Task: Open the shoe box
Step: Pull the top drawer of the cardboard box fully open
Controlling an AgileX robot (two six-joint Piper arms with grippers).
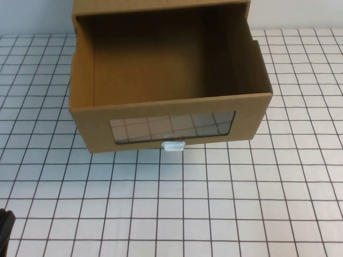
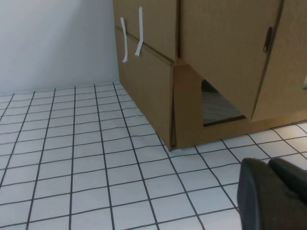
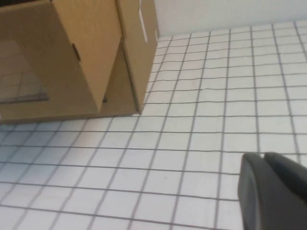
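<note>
White tabletop [image 1: 214, 203] ruled with a black grid fills your view from the near edge outward. Nearest you, the left gripper [image 2: 268, 164] sits low at the table's near left corner, its two dark fingers pressed together with nothing between them. The right gripper [image 3: 265, 158] is outside the high view, but its own wrist camera shows it low over the grid, fingers likewise together and holding nothing. Both are well apart from the shoe boxes [image 1: 252, 75], with rows of bare squares between them and each pair of fingers. You have two boxes, of brown cardboard, stacked farther out across the middle of the table. The upper drawer [image 1: 96, 126] stands drawn out toward you from the sleeve [image 1: 161, 5], so the plain cardboard inside is open to the high camera. On the drawer's front you can count one clear window [image 1: 172, 127] and one small white tab [image 1: 173, 145] at the lower edge. Two white tape strips [image 2: 139, 31] sit on the boxes' left side. Beyond them rises a pale wall [image 2: 57, 43].
</note>
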